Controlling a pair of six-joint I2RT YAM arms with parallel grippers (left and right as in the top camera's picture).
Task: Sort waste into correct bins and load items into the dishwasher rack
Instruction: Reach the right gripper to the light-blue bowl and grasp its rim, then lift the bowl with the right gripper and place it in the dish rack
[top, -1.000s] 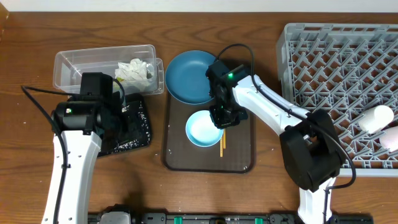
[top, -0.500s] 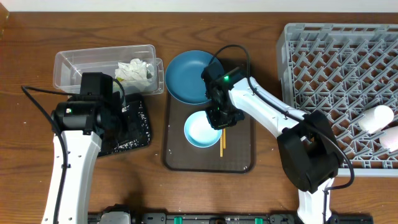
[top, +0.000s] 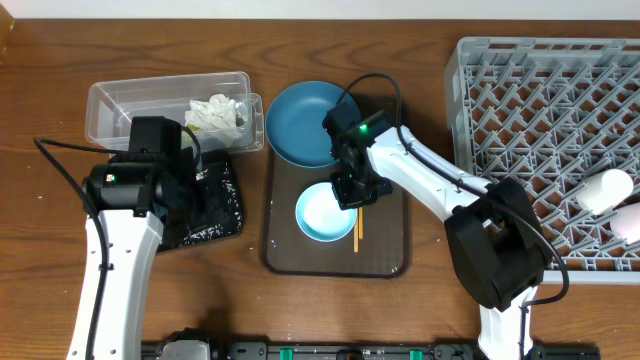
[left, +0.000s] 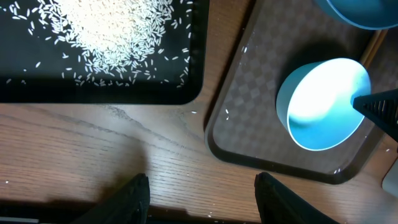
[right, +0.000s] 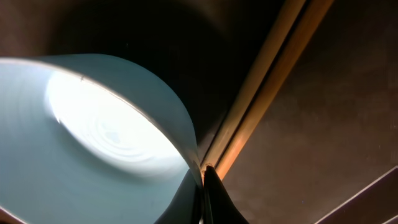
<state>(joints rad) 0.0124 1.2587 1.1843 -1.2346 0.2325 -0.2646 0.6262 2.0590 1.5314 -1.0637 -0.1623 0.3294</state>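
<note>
My right gripper (top: 352, 196) is shut on the rim of the small light-blue bowl (top: 322, 213), which is tilted on the brown tray; the pinched rim shows in the right wrist view (right: 202, 171). The yellowish chopsticks (top: 357, 232) lie beside the bowl (right: 267, 81). The large dark-blue bowl (top: 303, 122) sits at the tray's far end. My left gripper (left: 202, 196) is open and empty over bare table, near the black tray (left: 186, 93) holding loose rice (left: 109, 28). Crumpled napkins (top: 218, 113) lie in the clear tub (top: 120, 105). Two white cups (top: 605, 190) lie in the grey rack (top: 530, 110).
The brown serving tray (top: 385, 262) lies mid-table between the bins and the rack. The black tray (top: 222, 205) sits under my left arm. A few rice grains are scattered on the wood (left: 199, 112) by the black tray.
My right gripper has moved slightly left with the light-blue bowl's rim in it, shifting the bowl left on the tray. The left arm has not moved.
</note>
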